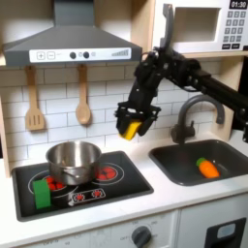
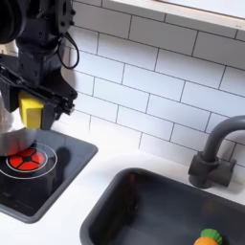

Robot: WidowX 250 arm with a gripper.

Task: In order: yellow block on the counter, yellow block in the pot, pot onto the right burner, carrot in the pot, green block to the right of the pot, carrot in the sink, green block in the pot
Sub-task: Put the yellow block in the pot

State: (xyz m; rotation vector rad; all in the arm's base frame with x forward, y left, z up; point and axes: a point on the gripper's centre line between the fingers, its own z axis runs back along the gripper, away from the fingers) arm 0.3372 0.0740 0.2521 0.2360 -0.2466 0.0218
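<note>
1. Nearest my camera in the first exterior view I see the green block (image 1: 42, 191) standing upright on the front corner of the black stovetop (image 1: 126, 182), well below the jaws and off toward the first exterior view's left.
2. Just behind the green block sits the pot (image 1: 74, 161), on the burner at the first exterior view's left, lower than the jaws and to their left in that view. In the second exterior view I catch just a sliver of the pot (image 2: 8, 141) at the left edge, under the gripper.
3. The sink (image 1: 190, 172) lies below the jaws toward the first exterior view's right, with the carrot (image 1: 207, 168) resting on its floor. In the second exterior view the carrot (image 2: 211, 237) peeks in at the bottom edge of the sink (image 2: 134, 206).
4. The gripper (image 1: 130, 127) hangs in the air above the right side of the stovetop. Its jaws are closed on the yellow block (image 1: 130, 129), held clear of every surface. In the second exterior view the gripper (image 2: 33, 111) grips the yellow block (image 2: 33, 112) above the burner's red ring.
5. Behind the sink stands the dark faucet (image 1: 194, 114), to the jaws' right in the first exterior view.
6. Farthest back, two wooden utensils (image 1: 35, 102) hang on the tiled wall.
</note>
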